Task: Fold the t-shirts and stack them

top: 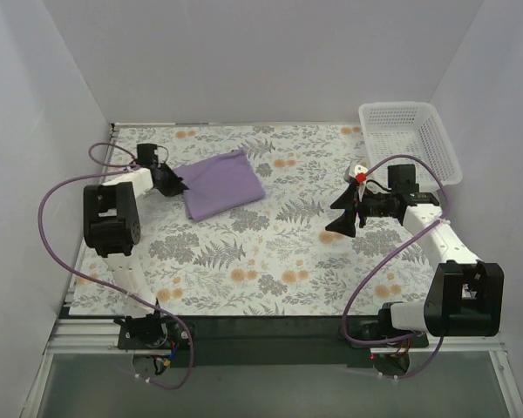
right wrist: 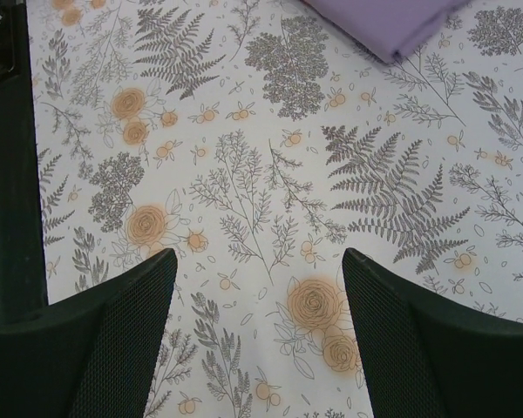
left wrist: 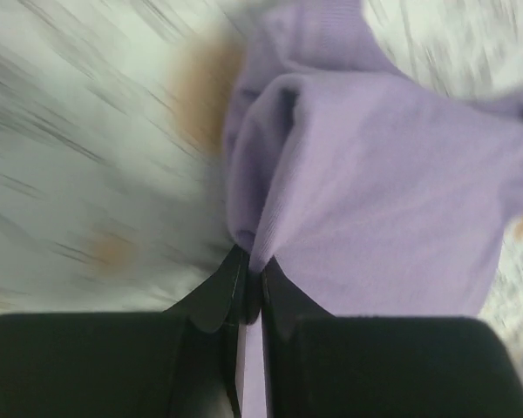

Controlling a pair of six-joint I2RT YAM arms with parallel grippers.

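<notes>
The lavender-purple t-shirt (top: pixel 222 184) lies folded into a small rectangle at the back left of the floral table. My left gripper (top: pixel 178 184) is at its left edge, shut on a pinch of the fabric; the left wrist view shows the purple t-shirt (left wrist: pixel 392 192) clamped between the black fingers (left wrist: pixel 222 292). My right gripper (top: pixel 343 219) hovers open and empty over the table right of centre. In the right wrist view only a corner of the t-shirt (right wrist: pixel 392 22) shows at the top, far from the gripper (right wrist: pixel 260 261).
A white plastic lattice basket (top: pixel 410 139) stands at the back right corner. The floral tablecloth (top: pixel 270 261) covers the table. White walls close in the left, back and right sides. Purple cables loop from both arms.
</notes>
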